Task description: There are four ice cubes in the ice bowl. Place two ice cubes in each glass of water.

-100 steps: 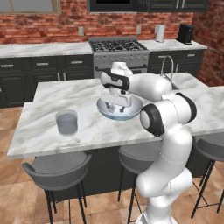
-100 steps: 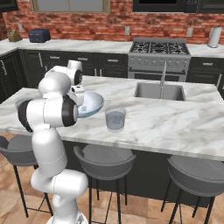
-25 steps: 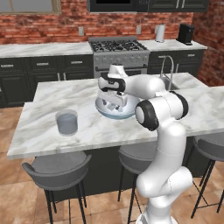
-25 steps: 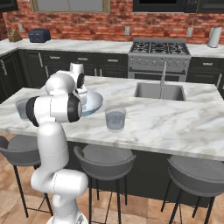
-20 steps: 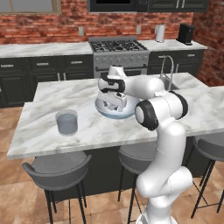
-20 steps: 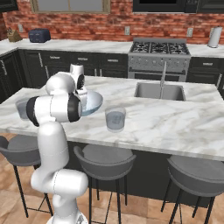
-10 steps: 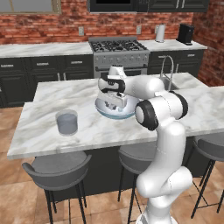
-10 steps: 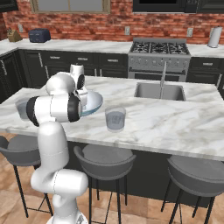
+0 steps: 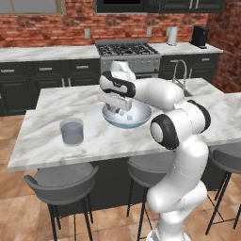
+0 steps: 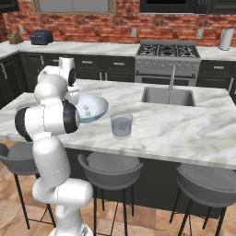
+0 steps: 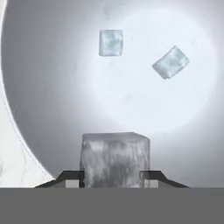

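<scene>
Above the wide, glossy pale blue-grey ice bowl (image 9: 127,117), the two-finger tool (image 11: 114,180) is clamped on one pale translucent ice cube (image 11: 115,158), which sits squarely between its dark fingertips (image 11: 70,178). On the bowl floor lie two more small whitish-blue cubes (image 11: 110,42) (image 11: 170,62), well apart from the tool. On the marble countertop (image 9: 42,136), a clear water tumbler (image 9: 72,132) stands near the bowl.
</scene>
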